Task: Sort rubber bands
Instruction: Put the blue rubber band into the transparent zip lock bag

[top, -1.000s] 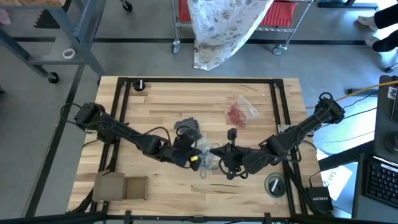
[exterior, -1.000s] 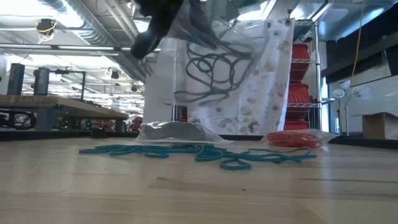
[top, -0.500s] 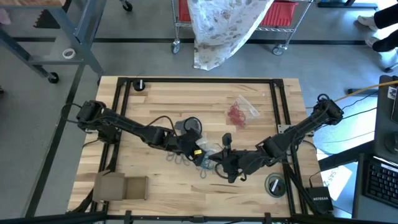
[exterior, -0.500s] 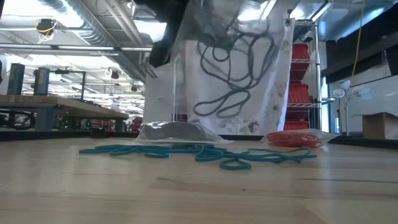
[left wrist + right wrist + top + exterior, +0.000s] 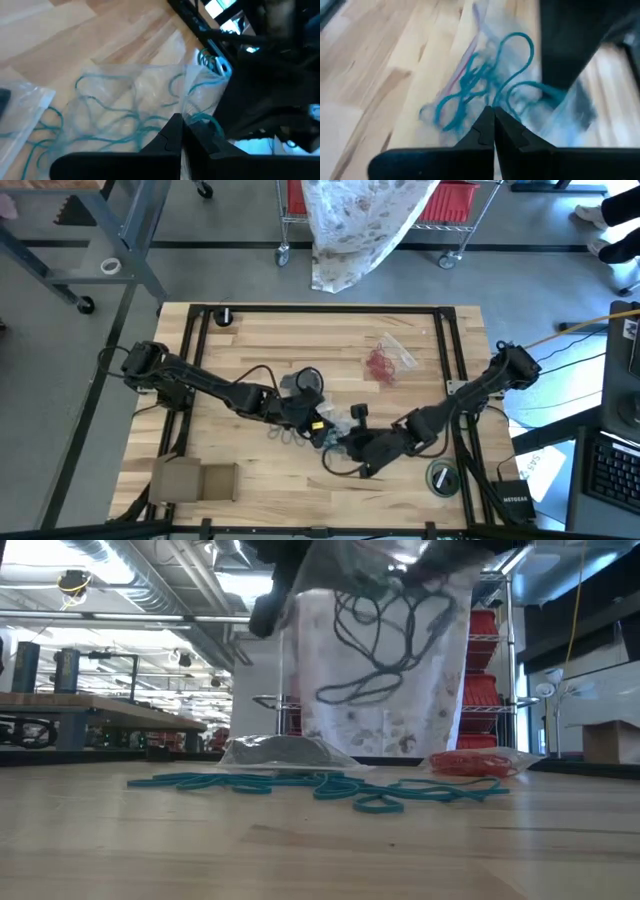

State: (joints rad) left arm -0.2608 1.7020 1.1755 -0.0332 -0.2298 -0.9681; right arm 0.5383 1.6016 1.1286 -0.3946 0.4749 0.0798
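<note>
A clear plastic bag (image 5: 385,635) with teal rubber bands (image 5: 487,82) inside hangs above the table middle, held between both grippers. My left gripper (image 5: 322,427) is shut on it from the left, my right gripper (image 5: 346,446) from the right. More teal bands (image 5: 320,785) lie loose on the wood under it, also seen in the high view as teal bands (image 5: 288,433). A bag of red bands (image 5: 382,363) lies toward the far right, and a bag of dark grey bands (image 5: 303,386) lies just beyond the grippers. My left gripper pinches the clear bag's edge (image 5: 184,125) between its two shut fingers, coming in low from the table's left. The bag spreads out past the fingertips, lifted clear of the table. My right gripper pinches another edge of the bag (image 5: 492,102) between its shut fingers, coming slanting from the table's right and far side. The bag with its teal bands hangs off the table beyond the fingertips.
A cardboard box (image 5: 195,480) sits at the near left corner and a tape roll (image 5: 441,477) at the near right. A black frame rail (image 5: 200,330) runs round the table. Bare wood shows across the far left part.
My left gripper has moved toward the table's right and far side, and my right gripper has drifted toward the left, both staying shut on the bag. The lifted bag has shifted with them and the teal bands inside it have slid and bunched differently.
</note>
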